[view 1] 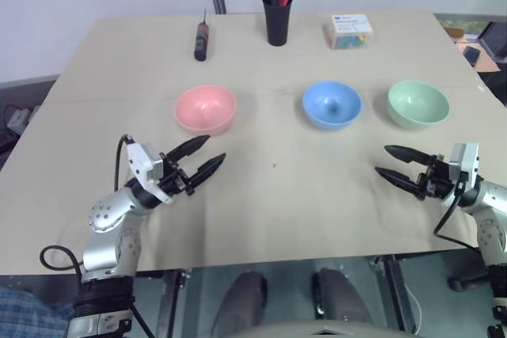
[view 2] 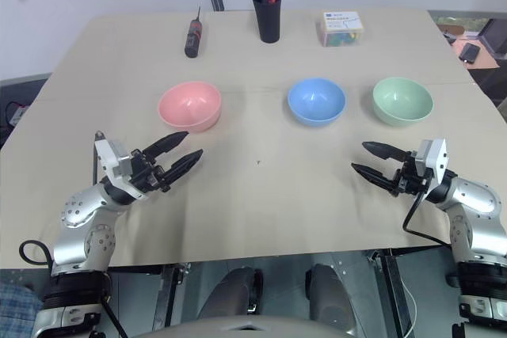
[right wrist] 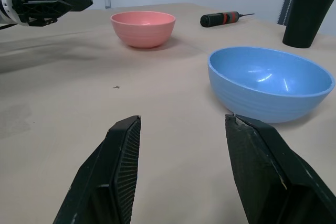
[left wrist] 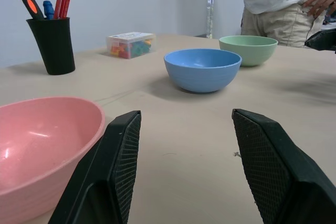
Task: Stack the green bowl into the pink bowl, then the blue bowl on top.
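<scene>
Beige table (view 1: 269,195): blue bowl (view 1: 332,104) sits between pink bowl (view 1: 206,109) and green bowl (view 1: 417,104), all smooth, plain, unstacked; left gripper (view 1: 207,156) and right gripper (view 1: 386,161) gape empty.

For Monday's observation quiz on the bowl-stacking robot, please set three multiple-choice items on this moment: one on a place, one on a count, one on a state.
1. Which bowl stands between the other two?
A. the pink bowl
B. the blue bowl
C. the green bowl

2. How many bowls hold another bowl?
A. none
B. one
C. two

3. How do the two grippers stand?
A. both shut on bowls
B. one open, one shut on a bowl
C. both open and holding nothing

Key:
1. B: the blue bowl sits in the row between the pink bowl and the green bowl.
2. A: each bowl stands alone on the table, with nothing inside.
3. C: the left gripper and the right gripper hang over bare tabletop, fingers apart, short of the bowls.
</scene>
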